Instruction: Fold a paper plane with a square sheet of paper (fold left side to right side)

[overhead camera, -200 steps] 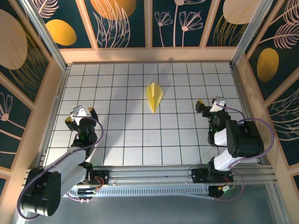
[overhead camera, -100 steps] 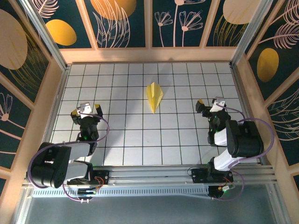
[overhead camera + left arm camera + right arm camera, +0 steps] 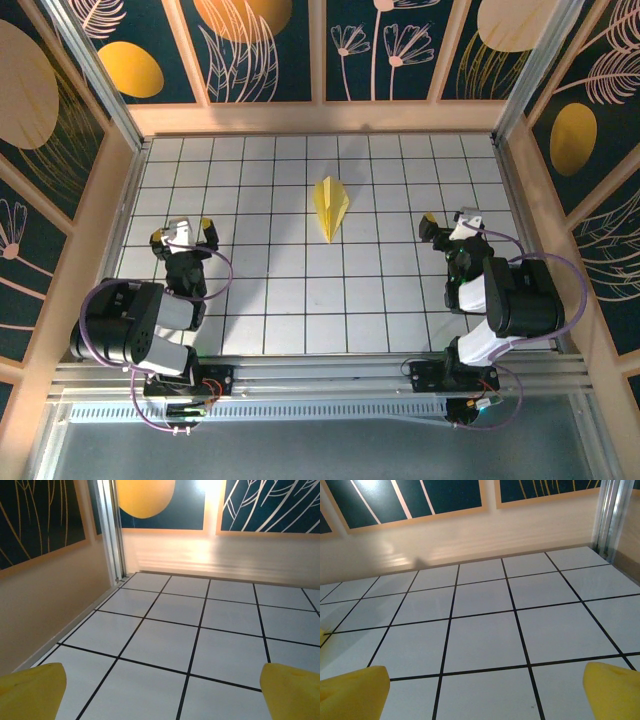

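white gridded table (image 3: 270, 320) is boxed in on three sides by pale wooden walls with dark floral panels above them. at the left, the left gripper (image 3: 183, 234) hovers close to the left wall (image 3: 112, 215), jaws spread wide and holding nothing. in the left wrist view its yellow fingertips (image 3: 31, 691) frame bare tiles that run up to the far left corner. more bare tiles separate it from the paper plane (image 3: 331, 208), which lies flat mid-table, nearer the far wall and well apart from both grippers. its long axis runs far to near along the grid, with the sharp nose toward the arms. further right, the right gripper (image 3: 448, 222) is also spread wide and empty, near the right wall (image 3: 525, 215), with bare tiles ahead of it in the right wrist view.
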Robot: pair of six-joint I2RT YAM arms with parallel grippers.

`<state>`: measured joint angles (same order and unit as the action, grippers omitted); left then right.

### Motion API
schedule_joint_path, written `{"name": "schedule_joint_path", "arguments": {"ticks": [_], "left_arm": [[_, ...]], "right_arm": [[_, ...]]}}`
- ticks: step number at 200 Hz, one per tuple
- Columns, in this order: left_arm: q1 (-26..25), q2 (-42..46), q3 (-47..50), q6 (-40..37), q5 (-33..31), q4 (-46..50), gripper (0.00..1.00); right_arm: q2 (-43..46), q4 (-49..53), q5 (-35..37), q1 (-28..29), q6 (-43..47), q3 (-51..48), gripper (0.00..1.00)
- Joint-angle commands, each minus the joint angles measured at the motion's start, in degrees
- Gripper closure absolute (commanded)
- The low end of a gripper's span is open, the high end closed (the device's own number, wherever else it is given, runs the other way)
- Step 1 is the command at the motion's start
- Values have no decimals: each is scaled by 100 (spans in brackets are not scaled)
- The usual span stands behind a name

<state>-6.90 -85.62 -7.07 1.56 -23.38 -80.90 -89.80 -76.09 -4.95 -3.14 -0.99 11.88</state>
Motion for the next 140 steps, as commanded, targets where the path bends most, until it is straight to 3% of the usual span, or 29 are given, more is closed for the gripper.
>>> {"name": "schedule_joint_path", "arguments": {"ticks": [1,8,29,140], "left_arm": [[66,-249,-143,94,103,-375,1],[101,-119,-319,170,126,206,1],[415,-145,-570,453,441,655,1],[470,-143,-559,477,510,613,1]], "right_arm": [[3,-147,115,-16,-77,7,1],[6,-151,117,-10,-77,11,1],[1,-147,117,-11,-76,8,1],[-10,-121,-28,-3,-24,25,1]]}}
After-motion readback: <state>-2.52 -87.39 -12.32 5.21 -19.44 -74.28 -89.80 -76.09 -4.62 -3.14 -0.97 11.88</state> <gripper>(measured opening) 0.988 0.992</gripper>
